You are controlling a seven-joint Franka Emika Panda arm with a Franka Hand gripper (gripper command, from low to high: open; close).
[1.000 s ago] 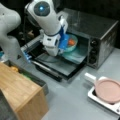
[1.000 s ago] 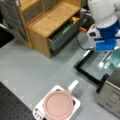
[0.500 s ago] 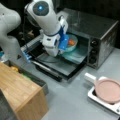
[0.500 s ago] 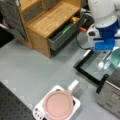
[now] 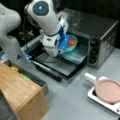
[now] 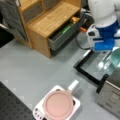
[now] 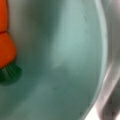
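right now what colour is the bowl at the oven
Teal green bowl, seen best in the wrist view, with a carrot inside.

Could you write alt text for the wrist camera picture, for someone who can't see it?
Close-up of the inside of a teal bowl, filling nearly the whole picture. An orange carrot with a dark green leafy end lies in it at the left edge. The gripper is not in sight here.

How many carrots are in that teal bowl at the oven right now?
1. A single carrot lies in the teal bowl at the oven mouth, its green top against the bowl's wall in the wrist view. The pincer is at the bowl's rim; more could be hidden behind it.
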